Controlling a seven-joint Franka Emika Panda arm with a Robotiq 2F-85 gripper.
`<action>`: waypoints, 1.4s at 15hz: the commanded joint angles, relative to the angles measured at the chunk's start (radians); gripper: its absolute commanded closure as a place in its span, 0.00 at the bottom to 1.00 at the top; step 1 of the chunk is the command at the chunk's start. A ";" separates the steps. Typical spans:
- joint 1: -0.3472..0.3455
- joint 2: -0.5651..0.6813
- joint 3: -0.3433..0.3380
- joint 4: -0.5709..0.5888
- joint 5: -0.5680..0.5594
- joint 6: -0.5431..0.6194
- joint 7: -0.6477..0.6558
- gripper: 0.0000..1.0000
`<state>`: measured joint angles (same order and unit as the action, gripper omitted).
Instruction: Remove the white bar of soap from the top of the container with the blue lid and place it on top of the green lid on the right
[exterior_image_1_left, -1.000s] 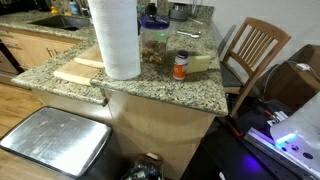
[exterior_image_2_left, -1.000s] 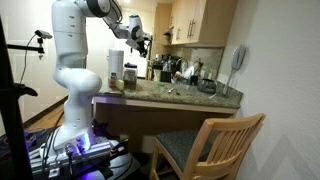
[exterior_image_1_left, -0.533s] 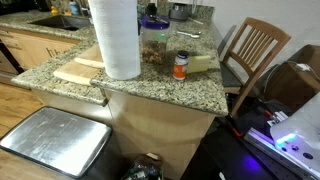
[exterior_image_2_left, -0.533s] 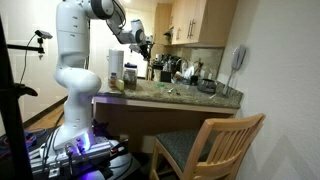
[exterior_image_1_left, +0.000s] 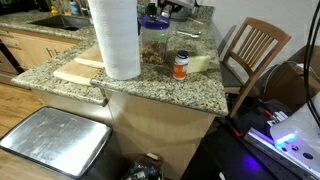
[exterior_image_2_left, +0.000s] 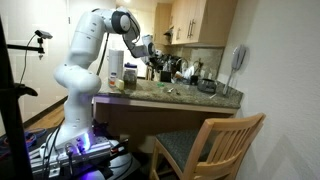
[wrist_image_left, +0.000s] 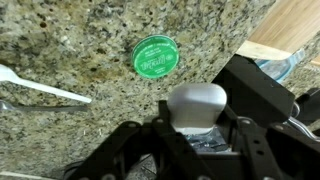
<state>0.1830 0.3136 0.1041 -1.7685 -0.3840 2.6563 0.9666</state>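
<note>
White oblong bar of soap (wrist_image_left: 195, 103) is sitting between the dark fingers (wrist_image_left: 238, 135) of the hand (wrist_image_left: 197, 122) in the wrist view, and the hand is pinching it from both sides. Behind the soap, a speckled brown granite worktop (wrist_image_left: 80, 40) is filling most of that view. A round green lid (wrist_image_left: 155, 57) is lying flat on the worktop, up and to the left of the soap in the picture and apart from it. A white plastic utensil (wrist_image_left: 40, 88) is lying on the granite at the left edge, well apart from the lid. A pale wooden board (wrist_image_left: 290, 25) is showing in the upper right corner. In an exterior view, a wide clear jar with brown contents and a dark blue lid (exterior_image_1_left: 155, 48) is standing on the worktop just behind a tall white paper-towel roll (exterior_image_1_left: 115, 38). A small orange bottle with a dark cap (exterior_image_1_left: 180, 67) is standing upright just beside the jar. A wooden slat-back chair (exterior_image_1_left: 255, 45) is standing beside the worktop. In an exterior view, the white robot arm (exterior_image_2_left: 85, 50) is arching over the worktop's end, its hand (exterior_image_2_left: 152, 47) hanging above the clutter there, too small to show its grip.
</note>
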 joint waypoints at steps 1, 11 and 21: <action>0.047 0.012 -0.050 0.015 0.032 0.001 -0.018 0.51; 0.138 0.167 -0.181 0.110 -0.014 -0.039 0.073 0.76; 0.178 0.277 -0.225 0.233 -0.013 -0.024 0.152 0.76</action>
<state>0.3313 0.5435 -0.0858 -1.5989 -0.4012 2.6460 1.0988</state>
